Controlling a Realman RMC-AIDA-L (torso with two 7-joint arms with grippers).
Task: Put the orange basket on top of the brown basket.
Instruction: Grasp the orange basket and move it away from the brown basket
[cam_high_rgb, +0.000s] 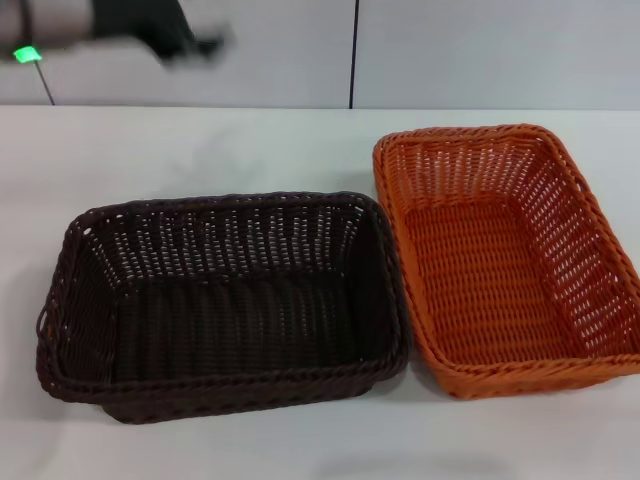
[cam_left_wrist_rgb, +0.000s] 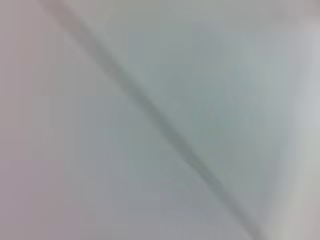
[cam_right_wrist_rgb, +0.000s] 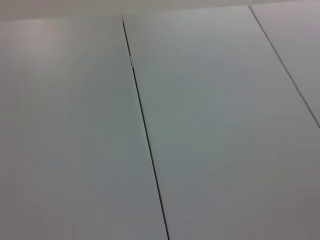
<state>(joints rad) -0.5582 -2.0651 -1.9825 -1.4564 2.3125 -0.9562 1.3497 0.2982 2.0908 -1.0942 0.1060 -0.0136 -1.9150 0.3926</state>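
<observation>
The orange basket (cam_high_rgb: 505, 255) sits empty on the white table at the right in the head view. The brown basket (cam_high_rgb: 225, 300) sits empty to its left, their near sides almost touching. My left arm shows blurred at the top left of the head view, high above the table and near the brown basket's back edge, with its gripper (cam_high_rgb: 205, 45) dark and indistinct. My right gripper is out of view. Both wrist views show only pale panels with a dark seam, no basket and no fingers.
The white table (cam_high_rgb: 200, 150) stretches behind and in front of both baskets. A grey wall with a dark vertical seam (cam_high_rgb: 353, 55) stands behind the table. A green light (cam_high_rgb: 25, 53) glows on the left arm.
</observation>
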